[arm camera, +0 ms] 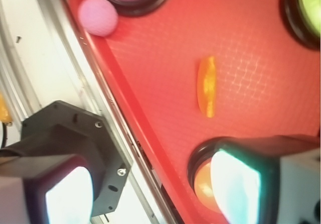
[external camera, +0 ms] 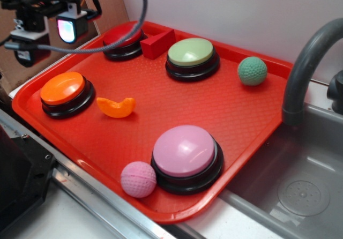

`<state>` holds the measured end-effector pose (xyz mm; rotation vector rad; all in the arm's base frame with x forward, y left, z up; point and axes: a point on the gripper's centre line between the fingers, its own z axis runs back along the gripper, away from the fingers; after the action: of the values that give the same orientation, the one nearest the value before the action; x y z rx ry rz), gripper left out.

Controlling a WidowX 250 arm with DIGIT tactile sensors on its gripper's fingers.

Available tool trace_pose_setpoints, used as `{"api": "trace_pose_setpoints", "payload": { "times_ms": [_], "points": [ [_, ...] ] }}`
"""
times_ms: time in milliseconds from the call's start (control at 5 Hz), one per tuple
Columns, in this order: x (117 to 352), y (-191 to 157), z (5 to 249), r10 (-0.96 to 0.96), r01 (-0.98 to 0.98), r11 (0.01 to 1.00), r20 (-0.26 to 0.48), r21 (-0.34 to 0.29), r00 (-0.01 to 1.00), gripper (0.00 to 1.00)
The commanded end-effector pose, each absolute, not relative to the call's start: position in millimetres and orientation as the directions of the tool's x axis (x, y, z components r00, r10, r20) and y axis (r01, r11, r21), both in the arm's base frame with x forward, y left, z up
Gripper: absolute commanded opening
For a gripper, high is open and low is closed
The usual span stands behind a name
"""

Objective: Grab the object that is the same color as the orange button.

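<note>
Red tray (external camera: 252, 116) holds buttons, balls, wedge.

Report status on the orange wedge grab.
Gripper open, empty, high above tray's left edge. Orange wedge loose on tray beside orange button. Nothing blocking it.

The gripper (arm camera: 150, 189) is hanging open above the tray's (external camera: 225, 105) left corner. Just beneath one fingertip, the orange button (external camera: 63, 87) is sitting; bare tray is lying between it and the orange wedge (external camera: 116, 106) ahead. Farther off, the pink button (external camera: 185, 150) and pink ball (external camera: 138, 179) are lying beyond the wedge.
</note>
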<state>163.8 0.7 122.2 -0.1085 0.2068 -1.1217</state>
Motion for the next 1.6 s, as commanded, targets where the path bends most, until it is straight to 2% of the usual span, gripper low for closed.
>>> {"api": "trace_pose_setpoints", "payload": {
  "times_ms": [0, 200, 400, 600, 800, 1200, 1400],
  "points": [
    [178.4, 7.6, 68.0, -0.898, 0.874, 0.439, -0.126, -0.209, 0.421, 1.00],
    [177.1, 1.0, 43.6, -0.871, 0.867, 0.474, -0.227, -0.156, 0.435, 1.00],
    [181.4, -0.6, 45.1, -0.862, 0.877, 0.474, -0.248, -0.084, 0.442, 1.00],
    [193.0, 0.4, 65.3, -0.856, 0.882, 0.472, -0.236, 0.009, 0.460, 1.00],
    [204.6, -0.2, 69.8, -0.861, 0.884, 0.466, -0.214, 0.034, 0.462, 1.00],
    [212.4, -6.3, 36.9, -0.877, 0.887, 0.457, -0.200, -0.065, 0.437, 1.00],
    [209.7, -5.1, 24.3, -0.875, 0.889, 0.450, -0.240, -0.084, 0.420, 1.00]
  ]
}}
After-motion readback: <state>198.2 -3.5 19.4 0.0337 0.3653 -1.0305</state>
